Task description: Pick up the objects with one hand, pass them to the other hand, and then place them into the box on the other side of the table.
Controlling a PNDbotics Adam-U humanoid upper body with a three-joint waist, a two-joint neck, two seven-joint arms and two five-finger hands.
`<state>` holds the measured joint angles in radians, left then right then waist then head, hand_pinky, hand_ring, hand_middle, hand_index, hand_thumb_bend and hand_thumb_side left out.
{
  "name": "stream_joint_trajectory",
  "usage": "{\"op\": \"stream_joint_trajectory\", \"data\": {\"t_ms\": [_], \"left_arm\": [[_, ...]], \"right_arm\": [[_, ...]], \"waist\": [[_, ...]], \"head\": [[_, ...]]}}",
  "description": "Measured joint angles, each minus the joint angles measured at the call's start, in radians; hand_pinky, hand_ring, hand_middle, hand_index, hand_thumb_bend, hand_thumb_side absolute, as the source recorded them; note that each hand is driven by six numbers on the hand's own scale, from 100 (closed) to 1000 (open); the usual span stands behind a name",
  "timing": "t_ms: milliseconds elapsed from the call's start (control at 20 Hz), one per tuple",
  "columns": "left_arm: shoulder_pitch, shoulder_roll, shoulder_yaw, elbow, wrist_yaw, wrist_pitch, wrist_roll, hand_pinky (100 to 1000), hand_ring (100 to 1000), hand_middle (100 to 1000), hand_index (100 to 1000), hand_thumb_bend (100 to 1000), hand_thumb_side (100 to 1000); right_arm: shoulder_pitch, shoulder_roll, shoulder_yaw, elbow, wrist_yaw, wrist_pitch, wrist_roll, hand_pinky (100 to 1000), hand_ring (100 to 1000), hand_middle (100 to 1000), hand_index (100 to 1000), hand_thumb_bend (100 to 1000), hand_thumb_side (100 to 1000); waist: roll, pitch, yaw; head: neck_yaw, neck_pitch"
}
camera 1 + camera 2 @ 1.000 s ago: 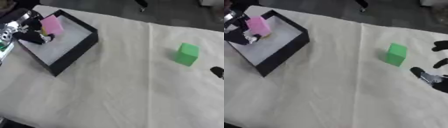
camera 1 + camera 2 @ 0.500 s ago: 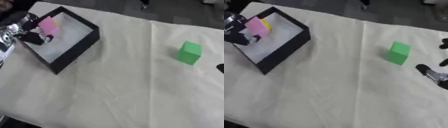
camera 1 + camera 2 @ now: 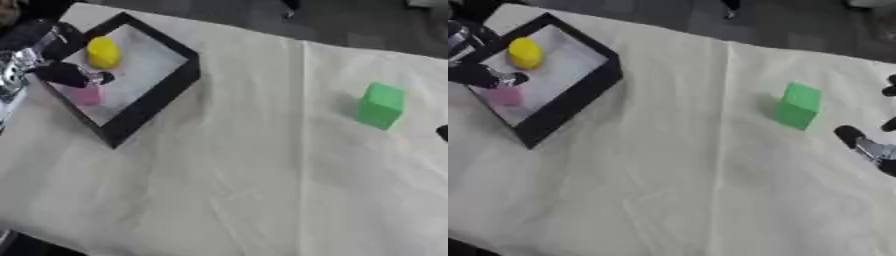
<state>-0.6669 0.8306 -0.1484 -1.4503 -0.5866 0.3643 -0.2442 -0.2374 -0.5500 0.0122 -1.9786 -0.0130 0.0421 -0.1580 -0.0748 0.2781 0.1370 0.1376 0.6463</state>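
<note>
The left hand (image 3: 61, 74) is over the near-left part of the black box (image 3: 166, 87), fingers spread, and a pink block (image 3: 87, 94) lies just under them inside the box; whether they touch it cannot be told. A yellow object (image 3: 102, 51) lies further back in the box. A green block (image 3: 798, 105) stands on the white tablecloth (image 3: 227, 175), near the right hand (image 3: 868, 147), whose fingers are relaxed and hold nothing.

- The box (image 3: 166, 90) is set on the table (image 3: 227, 190) at ten o'clock.
- Two objects are held in it: a rounded object (image 3: 103, 52) behind, a small block (image 3: 87, 95) before it.
- A cube (image 3: 381, 105) stands at two o'clock, well apart.
</note>
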Motion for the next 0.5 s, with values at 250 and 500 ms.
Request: {"op": "stream_joint_trajectory", "data": {"t_ms": [250, 500], "left_arm": [[0.009, -0.002, 0.034, -0.073, 0.072, 0.019, 0.059, 886, 661, 613, 698, 100, 346], [0.064, -0.044, 0.092, -0.328, 0.389, 0.011, 0.280, 895, 644, 624, 701, 100, 578]], "right_arm": [[0.000, -0.001, -0.008, 0.000, -0.001, -0.004, -0.009, 450, 902, 610, 728, 693, 100], [-0.005, -0.048, -0.025, 0.000, -0.005, 0.016, -0.021, 459, 906, 620, 730, 684, 116]], "waist": [[0.000, 0.000, 0.001], [-0.007, 0.000, 0.007]], "head": [[-0.011, 0.003], [-0.068, 0.005]]}}
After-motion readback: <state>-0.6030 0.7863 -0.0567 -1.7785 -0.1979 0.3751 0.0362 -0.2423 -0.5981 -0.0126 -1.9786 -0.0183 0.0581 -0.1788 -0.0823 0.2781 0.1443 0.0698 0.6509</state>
